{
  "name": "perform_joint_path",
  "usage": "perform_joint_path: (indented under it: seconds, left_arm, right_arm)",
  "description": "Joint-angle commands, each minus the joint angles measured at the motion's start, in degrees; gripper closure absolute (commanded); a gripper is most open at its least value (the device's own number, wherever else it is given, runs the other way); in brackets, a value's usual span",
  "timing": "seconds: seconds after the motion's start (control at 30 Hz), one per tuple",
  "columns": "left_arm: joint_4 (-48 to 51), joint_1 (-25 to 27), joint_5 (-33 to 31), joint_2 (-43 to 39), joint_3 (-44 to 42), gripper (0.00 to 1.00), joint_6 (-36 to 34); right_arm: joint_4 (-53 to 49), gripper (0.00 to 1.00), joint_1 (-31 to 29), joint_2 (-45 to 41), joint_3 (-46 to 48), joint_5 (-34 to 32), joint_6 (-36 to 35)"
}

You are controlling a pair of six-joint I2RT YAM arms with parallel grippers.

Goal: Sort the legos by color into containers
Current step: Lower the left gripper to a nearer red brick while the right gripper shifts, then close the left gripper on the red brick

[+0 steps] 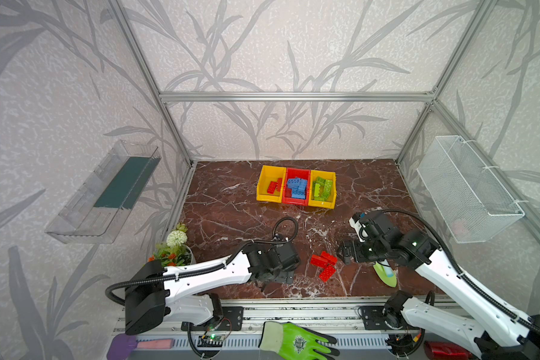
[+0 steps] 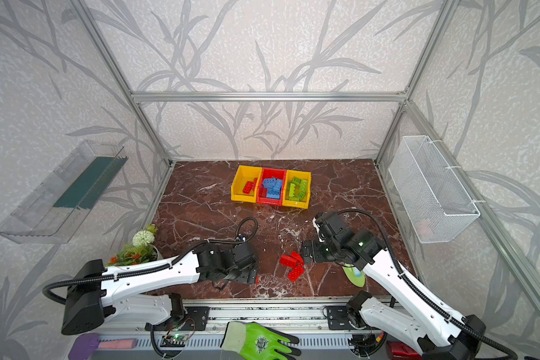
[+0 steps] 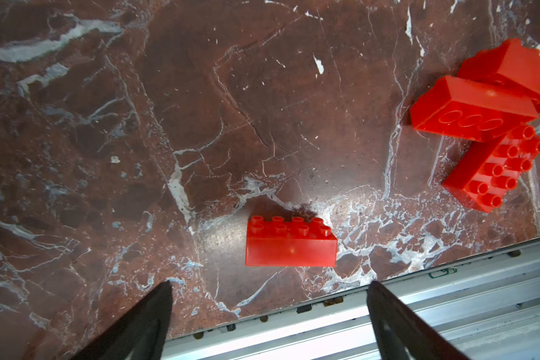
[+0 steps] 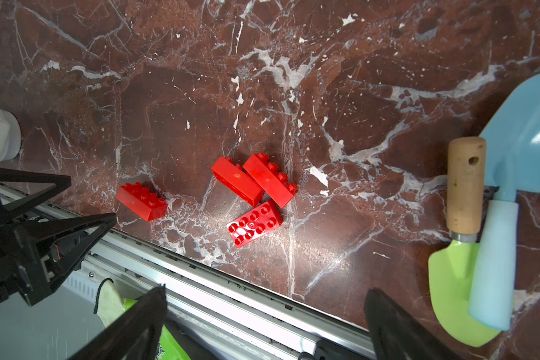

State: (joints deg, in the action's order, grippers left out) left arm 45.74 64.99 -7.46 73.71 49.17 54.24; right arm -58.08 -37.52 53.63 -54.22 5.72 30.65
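The left gripper stood spread wide and empty, a lone red brick lying on the marble tabletop just ahead; in both top views the left arm all but hid that brick. The right gripper gaped empty too, three red bricks clustered beyond it. Only the top views showed the joined bins, holding sorted red, blue and green bricks, farther back

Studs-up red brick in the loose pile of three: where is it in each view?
In a top view: studs-up red brick, lower centre.
In a top view: same place.
Left wrist: right edge, mid-height.
Right wrist: centre, below middle.
Landmark: aluminium front rail, near it in all four.
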Motion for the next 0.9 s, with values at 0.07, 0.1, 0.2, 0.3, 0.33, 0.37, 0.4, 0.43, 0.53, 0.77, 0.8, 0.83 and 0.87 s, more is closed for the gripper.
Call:
perform_joint_path:
  seconds: [0.07, 0.1, 0.2, 0.3, 0.33, 0.37, 0.4, 0.43, 0.53, 0.77, 0.8, 0.83, 0.87]
  left_arm:
    - [-2.0, 0.8, -2.8, 0.2, -2.0, 0.03, 3.7]
    - [-2.2, 0.8, -2.7, 0.1, -2.4, 0.02, 3.7]
    - [-2.9, 0.8, -1.4, 0.6, -2.5, 0.02, 3.6]
    - [-3.1, 1.0, -0.5, 1.4, -2.5, 0.02, 3.6]
    - [-2.9, 1.2, -0.6, 1.5, -2.5, 0.02, 3.8]
    - [-3.1, 1.3, -0.5, 1.5, -2.8, 0.03, 4.0]
    - [-3.3, 1.6, -0.7, 1.3, -3.2, 0.03, 4.3]
    - [-3.7, 1.8, -0.8, 1.1, -3.7, 0.02, 4.8]
    - [-5.3, 2.2, -0.7, 1.2, -4.5, 0.03, 5.7]
    - [-6.7, 2.8, -0.5, 7.0, -2.0, 0.03, 4.1]
    - [-6.8, 2.9, -0.2, 8.1, -1.6, 0.03, 3.8]
    - [-6.9, 2.9, 0.1, 9.2, -1.5, 0.03, 3.5]
    - [-7.2, 3.0, 0.5, 9.9, -1.3, 0.03, 3.4]
  right_arm:
    - [-3.0, 0.01, -1.0, -1.4, 0.1, -2.4, 2.2]
    - [-3.2, 0.01, -1.3, -1.7, 0.1, -2.8, 2.5]
    - [-3.0, 0.01, -1.9, -2.5, 0.7, -3.3, 3.9]
    - [-2.7, 0.01, -2.2, -3.2, 1.6, -3.4, 4.9]
    - [-2.6, 0.01, -2.3, -3.3, 2.0, -3.3, 5.1]
    - [-2.6, 0.01, -2.4, -3.3, 2.1, -3.3, 5.1]
    - [-2.7, 0.01, -2.5, -3.2, 2.1, -3.2, 5.1]
    - [-2.8, 0.01, -2.4, -3.0, 2.0, -3.2, 4.9]
    - [-3.3, 0.01, -2.5, -3.0, 1.7, -3.3, 4.3]
    - [-4.5, 0.01, -2.5, -3.6, 1.8, -3.3, 3.6]
    - [-4.7, 0.01, -2.5, -4.0, 1.8, -3.4, 3.6]
    - [-4.9, 0.01, -2.5, -4.4, 1.9, -3.6, 3.6]
    - [-5.1, 0.01, -2.5, -4.6, 1.9, -3.8, 3.7]
